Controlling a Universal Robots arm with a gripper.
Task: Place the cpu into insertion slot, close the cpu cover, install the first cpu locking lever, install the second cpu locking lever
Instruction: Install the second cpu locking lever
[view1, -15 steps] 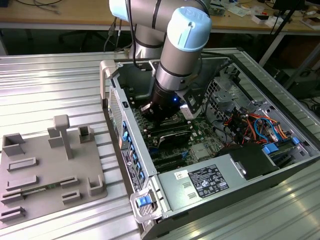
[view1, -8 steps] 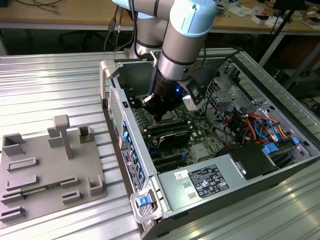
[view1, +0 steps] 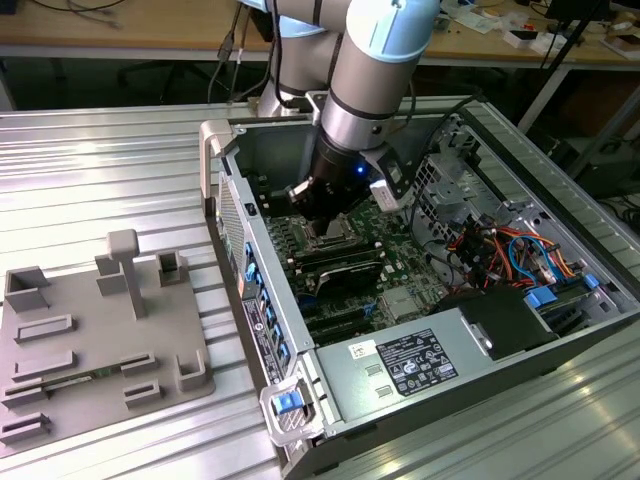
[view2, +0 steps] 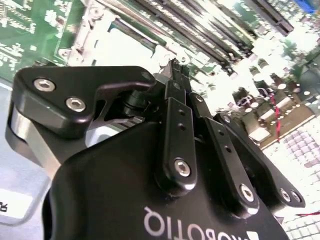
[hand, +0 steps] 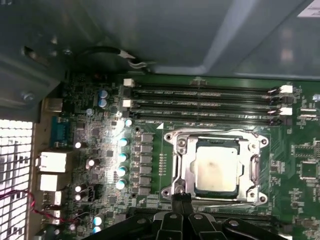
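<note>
My gripper (hand: 181, 200) hangs low over the green board (hand: 90, 150) inside the open computer case (view1: 330, 370), its tip right at the edge of the socket (hand: 176, 170). In both wrist views my fingers (view2: 175, 87) look pressed together into one narrow point with nothing between them, so I judge them closed and empty. The chip (hand: 216, 170) lies flat in the socket, its dull grey top showing through the window of the metal cover (hand: 252, 165), which looks folded down around it. From the first wrist view I cannot tell whether either locking lever is hooked. The risk, as I see it, lies in how tight this spot is: the memory slots (hand: 205, 100) run just beside the socket, and the row of small capacitors (hand: 121, 156) stands near on another side. If my tip slid off thin metal under pressure, it could scrape the board or knock those parts, and uneven force on the cover might tilt the chip on its contacts
</note>
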